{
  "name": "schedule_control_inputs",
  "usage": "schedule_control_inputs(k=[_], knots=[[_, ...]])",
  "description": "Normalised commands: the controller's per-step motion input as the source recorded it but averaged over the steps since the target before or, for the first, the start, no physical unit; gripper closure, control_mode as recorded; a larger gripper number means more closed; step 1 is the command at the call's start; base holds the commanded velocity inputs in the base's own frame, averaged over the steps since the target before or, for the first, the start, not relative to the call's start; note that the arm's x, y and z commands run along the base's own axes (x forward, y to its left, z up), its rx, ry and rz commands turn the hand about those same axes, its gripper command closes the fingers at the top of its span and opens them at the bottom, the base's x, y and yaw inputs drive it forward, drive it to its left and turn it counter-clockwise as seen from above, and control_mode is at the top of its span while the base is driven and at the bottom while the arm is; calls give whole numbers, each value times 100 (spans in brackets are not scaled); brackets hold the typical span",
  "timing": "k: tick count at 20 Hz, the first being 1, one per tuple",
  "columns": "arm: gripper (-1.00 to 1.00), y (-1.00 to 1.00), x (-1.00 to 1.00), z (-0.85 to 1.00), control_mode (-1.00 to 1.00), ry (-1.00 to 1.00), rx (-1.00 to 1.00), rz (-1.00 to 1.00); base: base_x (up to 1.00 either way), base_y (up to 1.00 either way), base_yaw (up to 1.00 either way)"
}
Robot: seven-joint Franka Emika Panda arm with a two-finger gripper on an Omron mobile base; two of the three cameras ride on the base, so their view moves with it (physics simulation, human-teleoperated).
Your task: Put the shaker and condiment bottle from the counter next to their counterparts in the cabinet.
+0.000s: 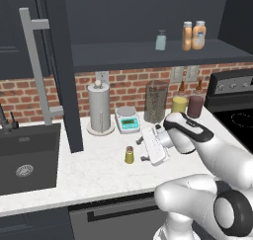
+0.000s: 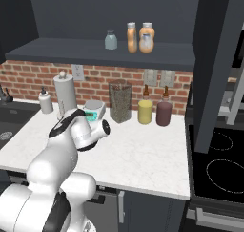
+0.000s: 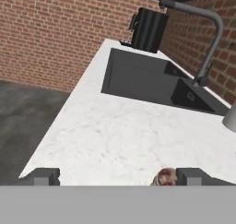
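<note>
yellow-green shaker (image 1: 129, 155) upright on marble counter (image 1: 99, 177), right of sink (image 1: 24, 160), in front of paper towel roll (image 1: 100, 109) and scale (image 1: 128, 119). my gripper (image 1: 145, 149) spread wide, holding nothing, just beside shaker. orange condiment bottle (image 1: 187, 36) on cabinet (image 1: 148, 54) shelf, beside its twin (image 1: 199, 35); blue-grey shaker (image 1: 161, 40) nearby.

White marble counter (image 1: 94, 177) bearing shaker (image 1: 129, 155), scale (image 1: 128, 119), paper towel roll (image 1: 99, 107), jar (image 1: 156, 101), two bottles (image 1: 188, 104)

Pincer (image 1: 143, 150) wide open — arm low
</note>
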Motion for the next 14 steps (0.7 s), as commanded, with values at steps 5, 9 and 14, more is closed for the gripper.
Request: schedule_control_inputs(k=[5, 9, 14], knots=[[-100, 0, 24, -12, -100, 0, 10, 0, 0, 0, 0], [-100, 0, 19, -16, -100, 0, 4, 0, 0, 0, 0], [-100, 0, 31, -16, -100, 0, 4, 0, 0, 0, 0]])
